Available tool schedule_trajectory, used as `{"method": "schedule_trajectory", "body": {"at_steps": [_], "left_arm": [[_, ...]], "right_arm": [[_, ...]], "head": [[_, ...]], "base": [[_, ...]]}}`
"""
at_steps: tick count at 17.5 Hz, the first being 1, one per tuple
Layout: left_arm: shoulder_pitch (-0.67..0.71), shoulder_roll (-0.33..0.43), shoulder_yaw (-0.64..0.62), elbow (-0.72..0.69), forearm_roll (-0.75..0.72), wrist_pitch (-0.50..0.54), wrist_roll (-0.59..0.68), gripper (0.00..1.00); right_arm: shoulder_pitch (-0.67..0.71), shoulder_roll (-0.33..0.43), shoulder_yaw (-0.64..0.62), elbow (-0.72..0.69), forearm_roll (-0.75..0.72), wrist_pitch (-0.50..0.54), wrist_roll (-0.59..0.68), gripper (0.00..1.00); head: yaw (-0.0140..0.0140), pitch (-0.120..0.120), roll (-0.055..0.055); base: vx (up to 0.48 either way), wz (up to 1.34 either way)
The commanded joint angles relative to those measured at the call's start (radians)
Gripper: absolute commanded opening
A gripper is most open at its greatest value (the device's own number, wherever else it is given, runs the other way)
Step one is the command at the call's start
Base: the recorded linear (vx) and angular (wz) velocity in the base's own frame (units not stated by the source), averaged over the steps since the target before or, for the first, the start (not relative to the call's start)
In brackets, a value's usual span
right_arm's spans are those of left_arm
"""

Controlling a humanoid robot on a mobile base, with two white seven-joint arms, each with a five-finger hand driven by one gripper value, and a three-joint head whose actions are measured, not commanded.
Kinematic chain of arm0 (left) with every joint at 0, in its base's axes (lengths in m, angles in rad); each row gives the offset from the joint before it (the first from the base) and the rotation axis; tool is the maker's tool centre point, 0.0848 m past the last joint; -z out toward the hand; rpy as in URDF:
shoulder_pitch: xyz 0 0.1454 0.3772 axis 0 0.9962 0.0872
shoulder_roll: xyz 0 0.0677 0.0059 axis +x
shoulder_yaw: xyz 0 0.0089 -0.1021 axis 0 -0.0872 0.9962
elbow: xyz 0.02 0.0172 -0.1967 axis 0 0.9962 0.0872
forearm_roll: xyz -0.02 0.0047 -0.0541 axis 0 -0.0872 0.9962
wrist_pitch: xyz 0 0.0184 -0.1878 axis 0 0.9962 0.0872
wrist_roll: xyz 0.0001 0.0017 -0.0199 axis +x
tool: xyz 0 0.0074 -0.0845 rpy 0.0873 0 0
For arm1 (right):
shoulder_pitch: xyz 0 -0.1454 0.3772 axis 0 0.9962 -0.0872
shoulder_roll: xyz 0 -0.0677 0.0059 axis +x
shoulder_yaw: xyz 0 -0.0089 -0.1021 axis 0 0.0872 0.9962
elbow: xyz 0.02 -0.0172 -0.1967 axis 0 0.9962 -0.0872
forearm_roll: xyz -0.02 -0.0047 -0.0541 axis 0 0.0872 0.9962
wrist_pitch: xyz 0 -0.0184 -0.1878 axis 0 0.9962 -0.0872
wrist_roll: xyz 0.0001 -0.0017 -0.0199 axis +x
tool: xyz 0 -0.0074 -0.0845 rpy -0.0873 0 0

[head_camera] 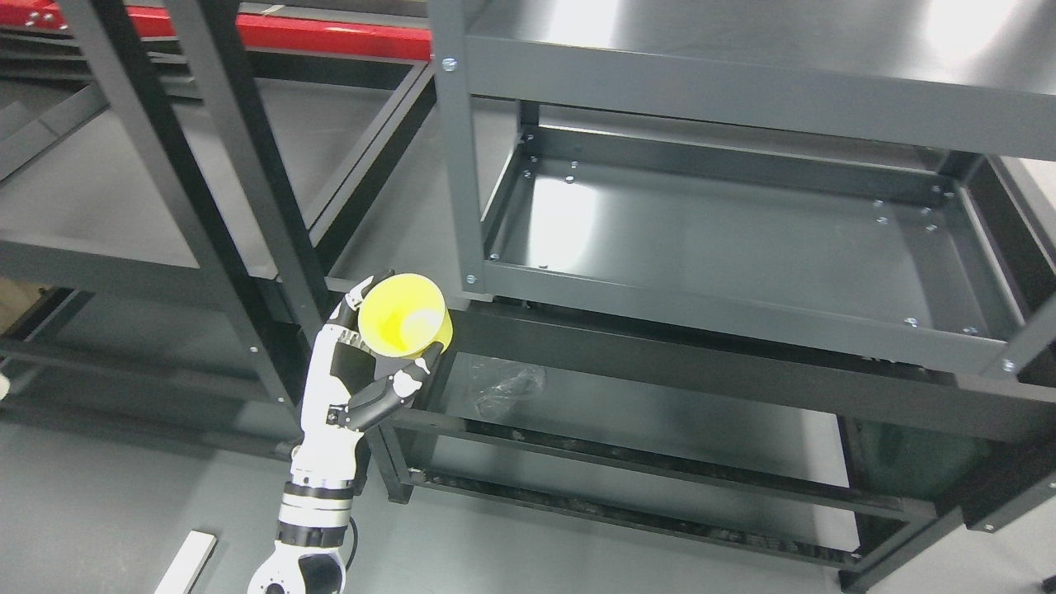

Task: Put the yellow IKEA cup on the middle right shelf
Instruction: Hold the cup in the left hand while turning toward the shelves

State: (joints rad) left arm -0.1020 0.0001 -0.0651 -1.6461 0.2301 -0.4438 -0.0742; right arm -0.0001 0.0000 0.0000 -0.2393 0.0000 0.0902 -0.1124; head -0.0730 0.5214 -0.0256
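A yellow cup (406,318) is held in my left hand (375,346), its open mouth facing the camera. The hand's fingers curl around the cup's sides. The hand is raised in front of the left front post of the right shelf unit, just below and left of the middle shelf's (742,309) front left corner. The middle right shelf is a dark grey metal tray and nothing lies on it. My right arm does not show.
A second dark shelf unit (247,190) stands at the left, its posts close behind the hand. A lower shelf (643,412) holds a crumpled clear plastic bag (507,384). A white strip (186,561) lies on the grey floor. A red beam (330,35) runs at the back.
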Motion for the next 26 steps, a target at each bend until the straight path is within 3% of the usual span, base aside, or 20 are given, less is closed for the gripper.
{"method": "schedule_trajectory", "body": {"at_steps": [1,13,22,26], "left_arm": [[-0.001,0.017,-0.002,-0.003,0.000,0.000,0.001,0.01],[-0.005,0.017,-0.107,-0.041,0.000,-0.025,-0.001,0.01],[-0.041,0.017,-0.191,-0.093,0.000,-0.257,-0.002,0.01],[-0.106,0.017,-0.197,-0.130,-0.002,-0.309,-0.002,0.01]], "right_arm": [[0.014,-0.017,0.017,0.000,-0.025,0.003,-0.004,0.99],[0.014,-0.017,0.017,0.000,-0.025,0.003,-0.004,0.99],[0.014,-0.017,0.017,0.000,-0.025,0.003,-0.004,0.99],[0.014,-0.017,0.017,0.000,-0.025,0.003,-0.004,0.99]], "head": [[0.0000,0.000,0.000],[0.0000,-0.001,0.000],[0.0000,-0.001,0.000],[0.0000,-0.001,0.000]], "base": [[-0.002,-0.13],[0.054,-0.37],[0.073,-0.12],[0.070,0.03]]}}
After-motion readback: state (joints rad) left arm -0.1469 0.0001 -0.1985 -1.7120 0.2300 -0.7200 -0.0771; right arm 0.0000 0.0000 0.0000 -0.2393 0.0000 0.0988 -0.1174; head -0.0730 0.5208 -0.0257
